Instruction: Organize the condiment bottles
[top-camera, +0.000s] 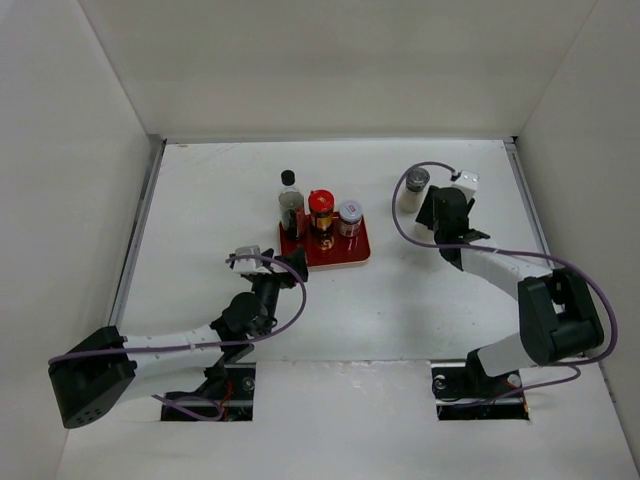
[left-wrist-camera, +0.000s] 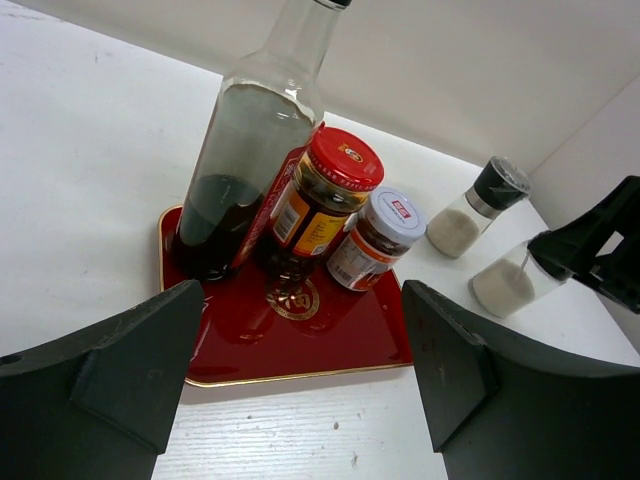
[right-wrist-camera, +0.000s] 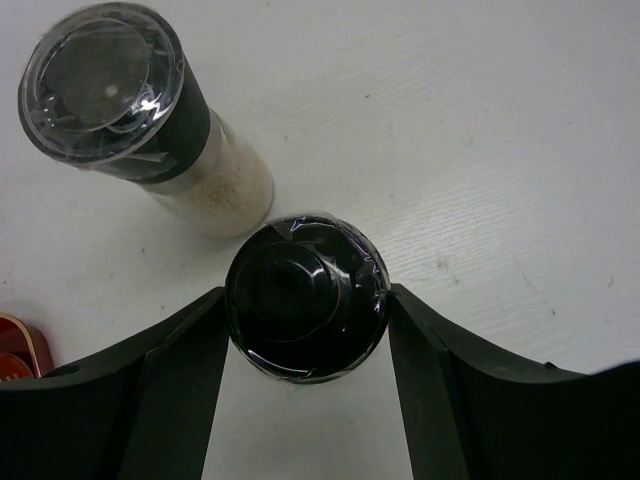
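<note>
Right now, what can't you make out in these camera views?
- Top view: the gripped shaker, hidden under the right gripper.
- Right wrist view: its body, hidden by its own black cap.
- Left wrist view: cap of the tall bottle, cut off by the top edge.
- Top view: label of the red-capped jar, too small to read.

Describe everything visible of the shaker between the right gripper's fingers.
The black-capped shaker has a round black cap under a glossy clear cover. Its clear body, seen from the left wrist, holds white grains. It stands upright on the white table, off the red tray and to its right. The right gripper has a finger pressed against each side of its cap. A matching grey-topped shaker stands close beside it.
</note>
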